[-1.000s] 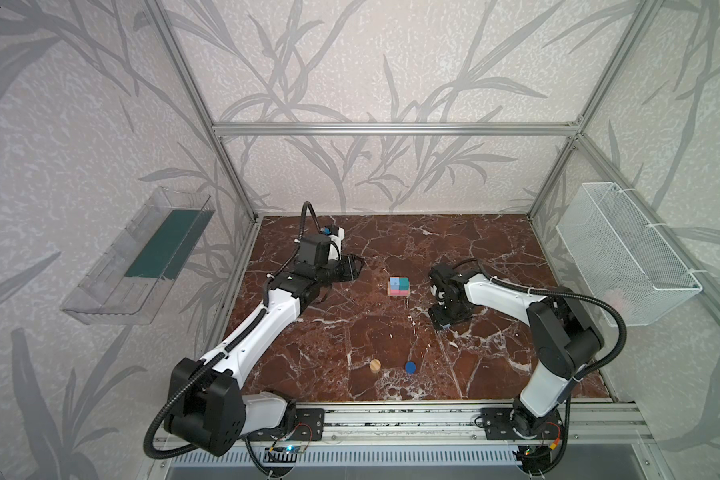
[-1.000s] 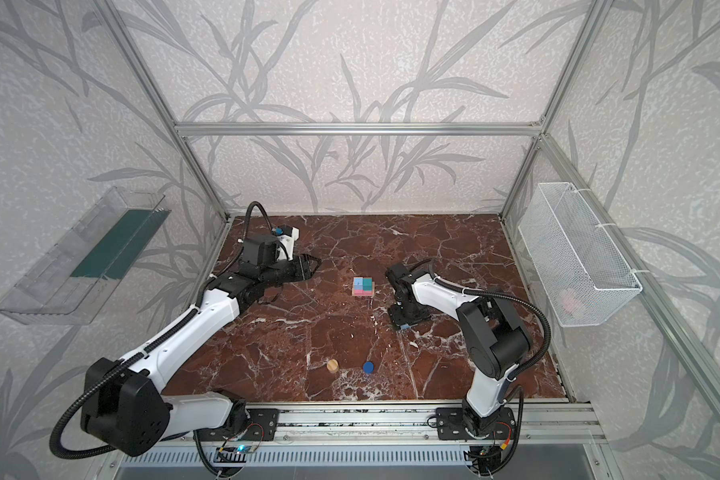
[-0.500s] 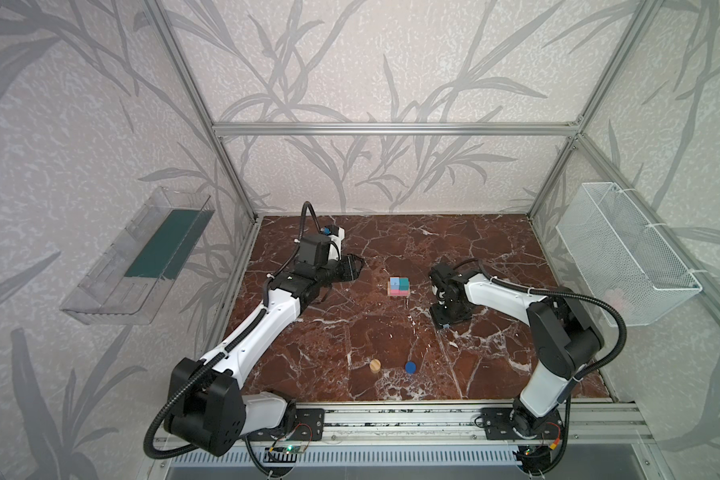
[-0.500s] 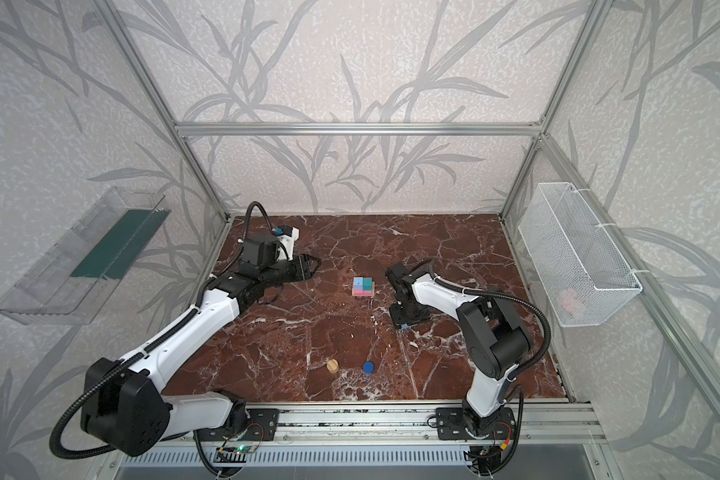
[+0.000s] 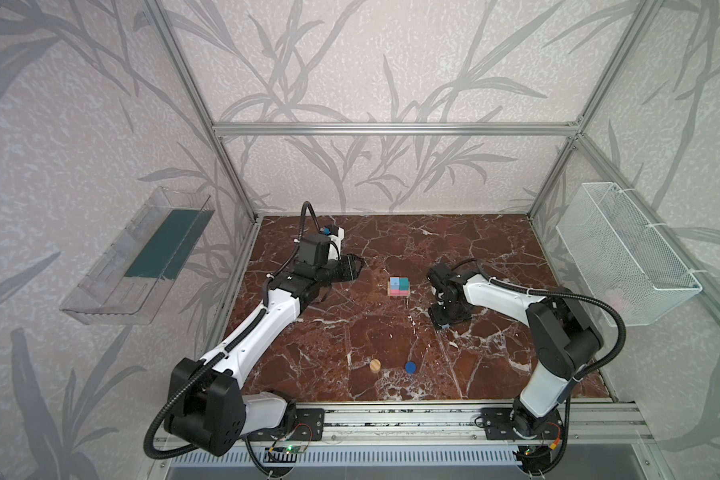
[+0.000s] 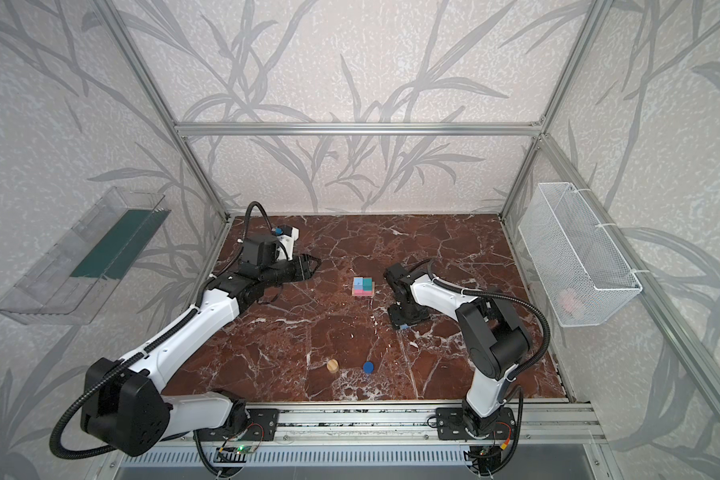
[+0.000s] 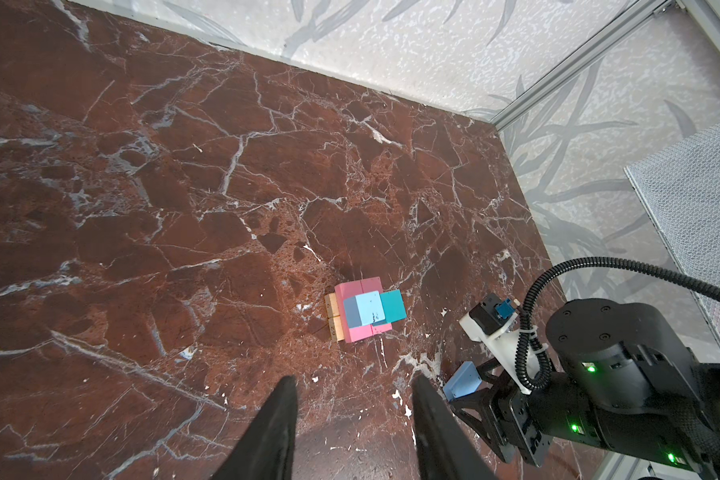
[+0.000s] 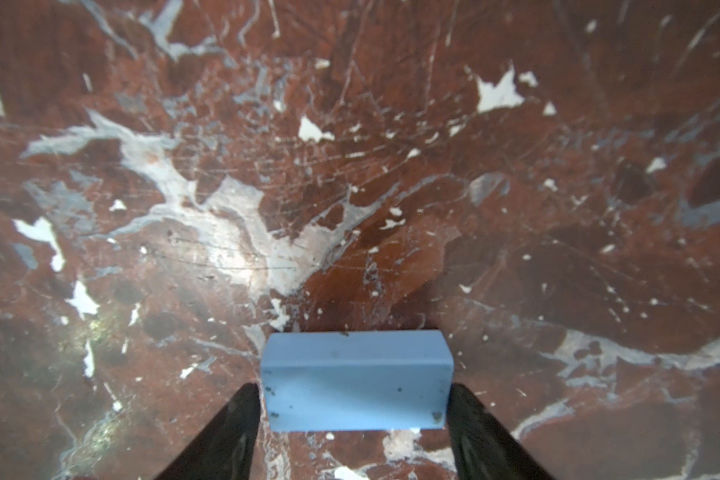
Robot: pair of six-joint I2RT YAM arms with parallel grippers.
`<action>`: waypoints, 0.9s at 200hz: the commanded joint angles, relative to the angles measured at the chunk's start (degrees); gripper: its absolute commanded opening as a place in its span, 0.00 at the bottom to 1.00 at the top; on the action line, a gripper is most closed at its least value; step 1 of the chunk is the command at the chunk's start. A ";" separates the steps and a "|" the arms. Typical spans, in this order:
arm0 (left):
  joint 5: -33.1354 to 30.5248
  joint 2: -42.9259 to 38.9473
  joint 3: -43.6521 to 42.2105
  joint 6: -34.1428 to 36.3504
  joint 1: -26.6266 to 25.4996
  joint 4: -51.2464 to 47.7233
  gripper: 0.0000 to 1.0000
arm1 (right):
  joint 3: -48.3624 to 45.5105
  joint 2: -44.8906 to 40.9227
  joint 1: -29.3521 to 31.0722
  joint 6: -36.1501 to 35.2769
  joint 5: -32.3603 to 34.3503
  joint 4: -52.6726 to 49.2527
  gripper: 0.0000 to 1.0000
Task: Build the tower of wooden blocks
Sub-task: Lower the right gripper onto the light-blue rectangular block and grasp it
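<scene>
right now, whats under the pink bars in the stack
Two tan bars lie side by side under the pink bars; only their ends stick out in the left wrist view. The rest of them, and anything else beneath, is covered by the pink.

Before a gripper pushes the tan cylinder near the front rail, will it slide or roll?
The tan cylinder seems to stand on a flat end, so a low push would probably slide it over the smooth table. A higher push might tip it; on its round side it would likely roll.
</scene>
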 commanded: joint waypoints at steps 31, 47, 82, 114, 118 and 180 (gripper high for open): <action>0.71 -0.11 -0.52 0.35 0.22 0.54 0.45 | 1.25 0.48 0.55 0.84 0.69 -1.51 0.69; 0.78 -0.06 -0.49 0.39 0.24 0.49 0.45 | 1.28 0.65 0.76 1.04 1.04 -1.63 0.68; 0.87 -0.12 -0.58 0.33 0.31 0.45 0.45 | 1.34 1.04 1.08 1.28 1.49 -1.66 0.68; 0.95 0.05 -0.61 0.31 0.33 0.45 0.45 | 1.60 1.47 1.25 1.53 1.84 -1.86 0.68; 0.95 0.05 -0.58 0.32 0.31 0.49 0.45 | 1.61 1.53 1.23 1.53 1.91 -1.94 0.68; 0.78 -0.23 -0.74 0.33 0.41 0.39 0.45 | 2.07 0.15 1.31 2.41 2.99 -2.68 0.56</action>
